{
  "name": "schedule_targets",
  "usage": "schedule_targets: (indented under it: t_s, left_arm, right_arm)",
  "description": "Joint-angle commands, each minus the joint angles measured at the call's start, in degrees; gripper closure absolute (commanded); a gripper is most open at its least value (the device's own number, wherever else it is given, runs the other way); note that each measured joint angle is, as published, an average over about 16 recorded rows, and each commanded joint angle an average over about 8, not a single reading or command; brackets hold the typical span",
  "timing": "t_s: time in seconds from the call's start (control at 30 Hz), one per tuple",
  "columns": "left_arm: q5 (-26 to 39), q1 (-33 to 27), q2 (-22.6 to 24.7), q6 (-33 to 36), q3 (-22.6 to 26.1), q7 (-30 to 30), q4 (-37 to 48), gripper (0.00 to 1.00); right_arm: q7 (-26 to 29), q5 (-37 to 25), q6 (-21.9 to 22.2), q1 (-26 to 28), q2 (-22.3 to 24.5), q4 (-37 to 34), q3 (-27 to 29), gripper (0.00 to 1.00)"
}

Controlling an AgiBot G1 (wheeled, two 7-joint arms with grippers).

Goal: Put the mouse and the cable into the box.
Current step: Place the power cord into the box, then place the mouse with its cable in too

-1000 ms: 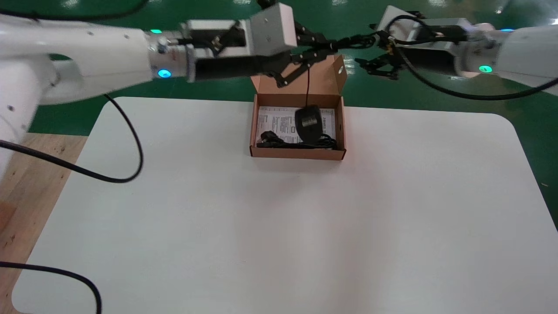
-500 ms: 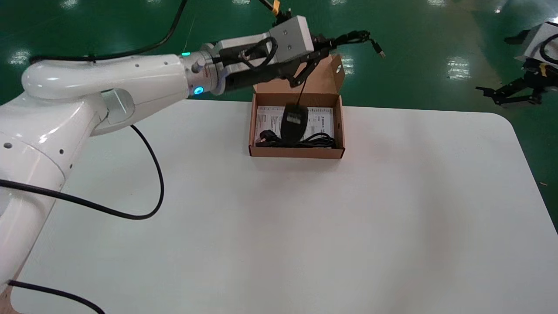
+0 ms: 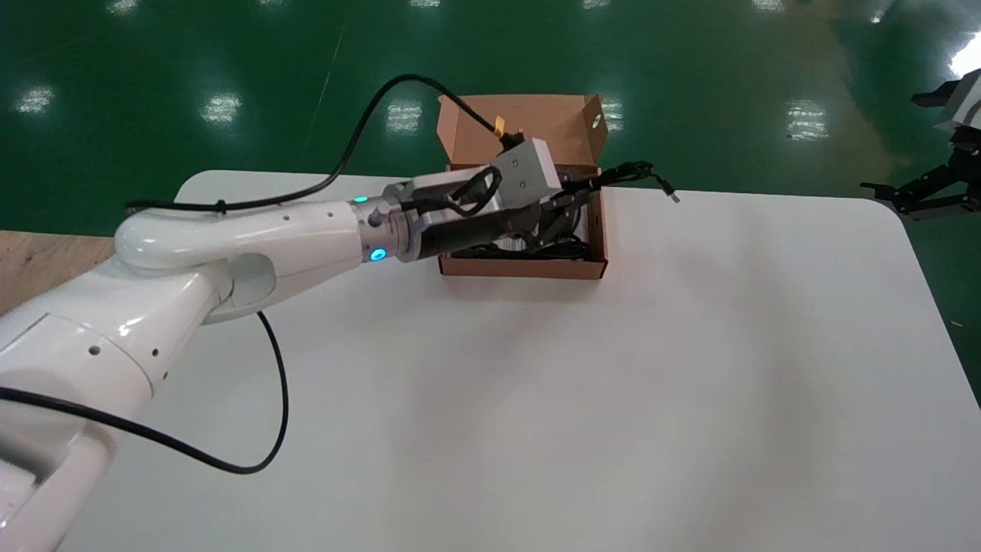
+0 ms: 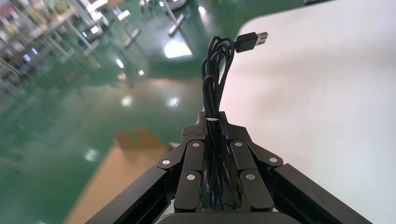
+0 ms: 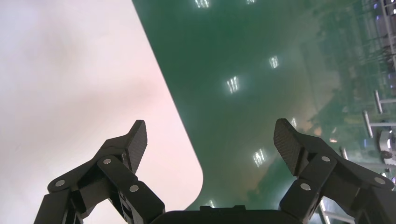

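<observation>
White left arm (image 3: 253,230): it has dropped from high over the box and now is lower, but still well above it.
Left jaws: shut tight on the bundled cable (image 4: 215,79), which runs between them and out past their tips.
Box (image 3: 521,267): brown cardboard, directly beneath the left jaws, with its lid (image 3: 529,123) standing open behind them.
Mouse: a second ago it dangled on its cord below the jaws. Now it is hidden under them and has probably been lowered into the box.
Plug (image 3: 669,192): sticks out ahead of the jaw tips, past the box's right wall and above the table (image 3: 536,399).
Meaning: the mouse looks nearly placed, but a release here would likely drape the cable over the wall.
In the way: that right wall, and a black cord (image 3: 567,249) already lying under the jaws.
Right arm (image 3: 962,100): it has pulled away beyond the table's far right corner, with the right jaws spread wide and empty.
</observation>
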Motion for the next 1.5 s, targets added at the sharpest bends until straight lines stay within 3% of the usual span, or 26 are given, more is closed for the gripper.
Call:
schedule_targets:
  t_s: [0.03, 0.4, 0.43, 0.67, 0.7, 1.27, 1.5]
  left_arm:
    - [-0.97, 1.3, -0.04, -0.32, 1.69, -0.81, -0.39, 1.0]
    - [-10.69, 2.04, -0.34, -8.07, 2.15, -11.7, 3.43, 0.99]
    - [-11.02, 2.02, -0.35, -8.27, 2.47, -12.36, 3.46, 0.91]
    - [-11.11, 1.49, -0.43, -8.18, 6.25, -16.74, 3.47, 0.05]
    - [-11.1, 1.33, -0.44, -8.19, 6.74, -17.25, 3.45, 0.0]
    - [-12.92, 0.16, -0.57, -9.6, 11.44, -20.46, 2.67, 0.0]
    - [-12.88, 1.98, -3.29, -6.8, 9.1, -22.33, -0.84, 0.0]
  right_arm:
    - [-0.03, -0.28, -0.33, 0.04, 0.5, -0.19, -0.2, 0.0]
    - [-0.3, -1.04, -4.94, -1.2, 0.93, 0.22, -0.81, 0.0]
    - [-0.28, -1.06, -5.21, -1.31, 0.95, 0.29, -0.84, 0.0]
    - [0.09, -1.24, -5.43, -1.71, 0.85, 0.82, -0.98, 0.0]
    - [0.16, -1.28, -5.37, -1.75, 0.84, 0.91, -1.0, 0.0]
    - [2.1, -0.08, -7.19, -3.55, 0.86, 2.47, -0.31, 0.0]
    - [6.11, 3.33, -9.39, -6.98, 1.81, 6.63, 2.58, 0.0]
